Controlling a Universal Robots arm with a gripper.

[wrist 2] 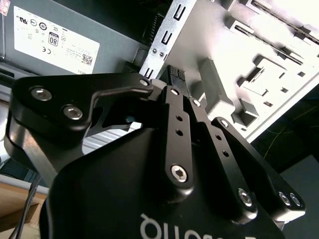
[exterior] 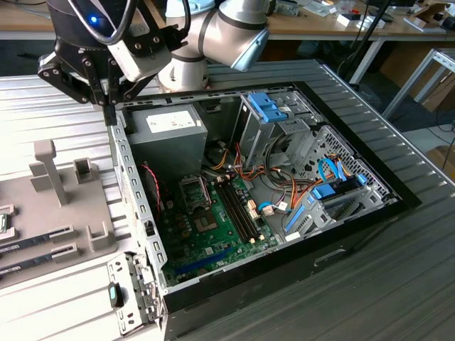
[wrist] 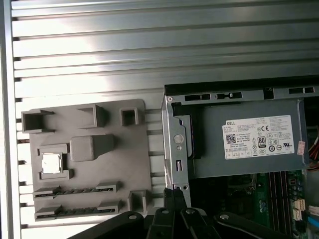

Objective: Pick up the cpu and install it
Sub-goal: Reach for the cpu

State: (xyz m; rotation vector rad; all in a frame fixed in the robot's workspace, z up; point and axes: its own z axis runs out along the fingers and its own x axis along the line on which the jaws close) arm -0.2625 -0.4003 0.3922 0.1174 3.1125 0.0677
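So, starting from the exterior view's left: there's a grey tray (exterior: 60, 213) sitting on the ribbed metal table (exterior: 398, 277), just beside the open computer case (exterior: 134, 206). The cpu (wrist: 51, 163) is easiest to spot in the first wrist view. It's lying flat in a square pocket of that tray, silver top up, right next to a raised block (wrist: 90, 147) and close to two long slots (wrist: 75, 191). So it hasn't been picked up yet. The gripper (exterior: 110, 106) hangs over the case's wall on the side facing the tray, fingers pointing down and pinched together with nothing between them. You can see the same closed tips in both wrist views (wrist 2: 174, 74) (wrist: 174, 191), hovering right over the metal edge of the case, well apart from the cpu. Moving on inside the case, the grey power supply (exterior: 167, 131) is just past the gripper, then the green motherboard (exterior: 213, 224) lies on the floor of the case below it. Farther toward the exterior view's right there's a drive cage with blue latches (exterior: 266, 106) and a bunch of orange and blue cables.
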